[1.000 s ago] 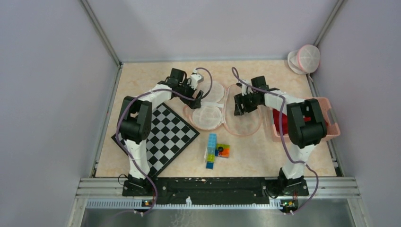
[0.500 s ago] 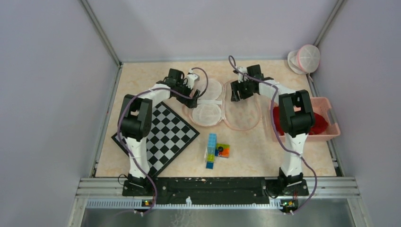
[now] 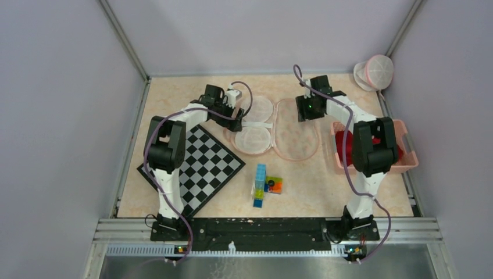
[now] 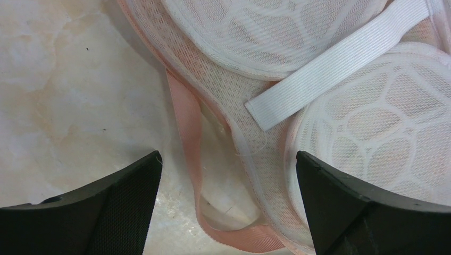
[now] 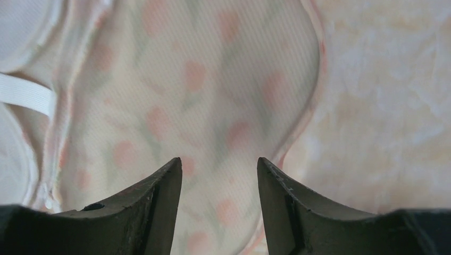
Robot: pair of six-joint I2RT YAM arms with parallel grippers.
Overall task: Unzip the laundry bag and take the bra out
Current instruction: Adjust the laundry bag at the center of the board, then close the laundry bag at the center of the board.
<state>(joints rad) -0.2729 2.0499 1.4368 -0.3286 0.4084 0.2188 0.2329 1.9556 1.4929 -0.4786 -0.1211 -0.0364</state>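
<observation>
The laundry bag lies open like a clamshell at the table's middle back. Its left half [image 3: 254,125] holds two white mesh domes [image 4: 372,122] crossed by a white elastic strap [image 4: 340,58]. Its right half [image 3: 296,136] is a flat oval of mesh with a pink floral pattern [image 5: 213,79]; I cannot tell whether that is the bra. My left gripper [image 3: 237,119] [image 4: 227,159] is open and empty over the bag's pink edge loop [image 4: 202,175]. My right gripper [image 3: 303,110] [image 5: 219,160] is open and empty above the far end of the floral half.
A chessboard [image 3: 203,165] lies at the left under the left arm. Coloured blocks [image 3: 264,185] sit near the front middle. A pink basket [image 3: 407,157] with something red stands at the right. Another round mesh bag [image 3: 375,72] leans in the far right corner.
My right gripper has moved from the middle of the floral half back and right to its far end. The bag has shifted slightly away. My left gripper has drawn a little left.
</observation>
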